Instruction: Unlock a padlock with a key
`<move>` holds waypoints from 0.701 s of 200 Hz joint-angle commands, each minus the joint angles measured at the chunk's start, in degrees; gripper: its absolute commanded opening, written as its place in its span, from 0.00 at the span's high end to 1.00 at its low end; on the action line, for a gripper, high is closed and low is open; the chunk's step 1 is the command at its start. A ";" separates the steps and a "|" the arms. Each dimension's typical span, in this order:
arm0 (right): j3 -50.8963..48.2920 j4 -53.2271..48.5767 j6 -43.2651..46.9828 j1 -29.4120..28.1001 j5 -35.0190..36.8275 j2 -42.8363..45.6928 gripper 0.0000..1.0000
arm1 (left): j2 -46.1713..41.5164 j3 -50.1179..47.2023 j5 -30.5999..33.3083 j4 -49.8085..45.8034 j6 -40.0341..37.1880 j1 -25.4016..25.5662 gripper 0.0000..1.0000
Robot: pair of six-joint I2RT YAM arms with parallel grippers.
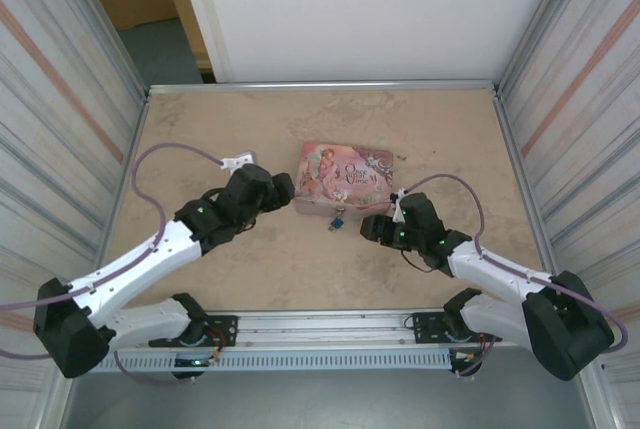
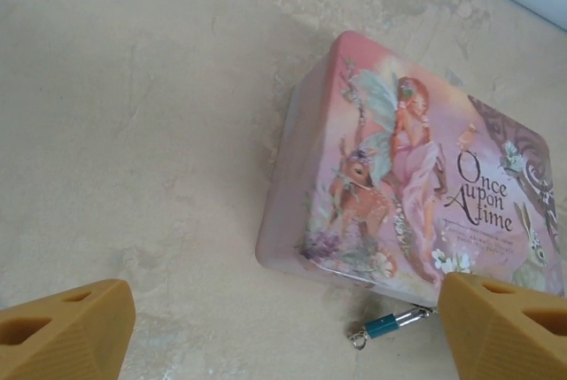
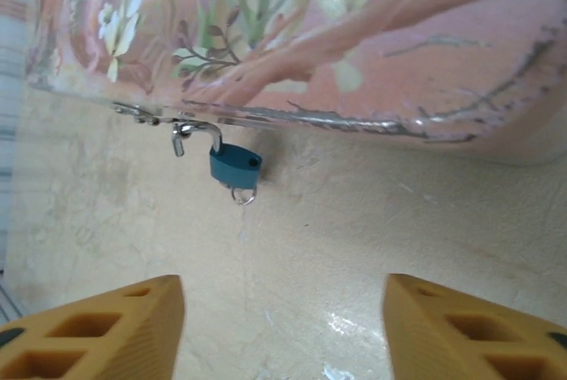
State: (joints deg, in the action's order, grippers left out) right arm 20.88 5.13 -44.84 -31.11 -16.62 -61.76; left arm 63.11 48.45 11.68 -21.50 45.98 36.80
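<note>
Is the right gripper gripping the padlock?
No, the right gripper is open, short of the padlock, which hangs by the pink tin's front edge.

From above, the padlock is too small to show its shackle or keyhole. In the left wrist view the tin runs off the right edge, and a fingertip of the left gripper hides its near corner. In the right wrist view the tin is blurred and cut off at top and right; 2 fingertips of the right gripper run off the bottom.
</note>
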 commanded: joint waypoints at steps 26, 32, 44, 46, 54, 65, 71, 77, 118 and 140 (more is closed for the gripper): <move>3.06 3.22 1.32 1.73 -4.65 -0.59 0.08 | 5.94 -2.64 -30.59 13.57 -7.53 -10.84 0.07; 3.30 3.22 1.55 1.91 -4.72 -0.79 0.03 | 7.11 -2.45 -32.16 14.66 -8.37 -11.32 0.07; 3.79 3.22 2.15 2.33 -4.75 -1.32 0.01 | 9.76 -1.49 -35.05 15.87 -9.46 -12.09 0.07; 3.90 3.27 2.26 2.41 -4.74 -1.39 0.01 | 10.21 -1.26 -35.52 16.05 -9.60 -12.21 0.07; 4.18 3.51 2.47 2.76 -4.91 -1.75 0.01 | 12.21 -0.30 -37.26 16.57 -10.35 -12.52 0.07; 4.41 3.91 2.73 3.30 -5.37 -2.33 0.01 | 14.84 1.47 -38.00 16.08 -11.18 -12.86 0.07; 4.52 4.33 2.71 3.63 -5.59 -2.69 0.01 | 16.24 2.19 -38.13 15.80 -11.74 -12.97 0.07; 4.56 4.81 2.71 3.93 -5.99 -3.04 0.01 | 17.69 3.17 -38.05 15.49 -12.10 -13.07 0.07; 5.65 5.40 4.57 4.83 -7.20 -5.04 0.01 | 26.36 8.15 -38.63 14.09 -13.54 -13.50 0.09; 6.36 4.89 6.43 5.18 -7.43 -5.93 0.01 | 29.80 9.44 -37.55 12.24 -13.55 -13.51 0.09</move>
State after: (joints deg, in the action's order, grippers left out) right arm 24.62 9.39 -41.89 -26.55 -22.63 -66.85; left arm 89.97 55.51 -24.93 -7.33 34.46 23.66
